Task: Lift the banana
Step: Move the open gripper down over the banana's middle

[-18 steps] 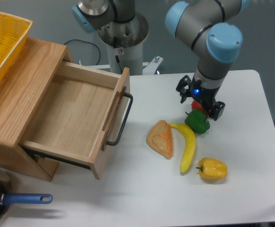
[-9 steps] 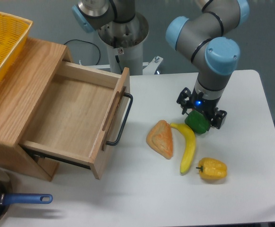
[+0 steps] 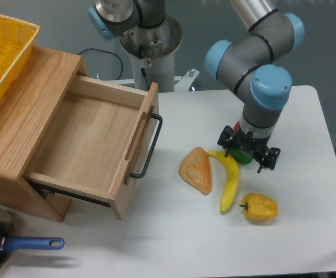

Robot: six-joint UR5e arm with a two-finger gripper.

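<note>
We find the banana (image 3: 231, 181) lying on the table (image 3: 306, 116), in its right half and somewhat nearer the front edge than the back. Its long axis runs roughly back to front, bowed, with the upper tip near the tool (image 3: 248, 156). The tool hangs just above and to the right of that upper tip, so the body of the banana lies forward and to the left of it. Its fingers look spread and hold nothing, though the green pepper (image 3: 244, 156) beneath them clouds the view (only a sliver shows). We count one banana, one green pepper, one yellow pepper (image 3: 259, 207), one bread wedge (image 3: 196, 170) just left of the banana, and a single arm.
</note>
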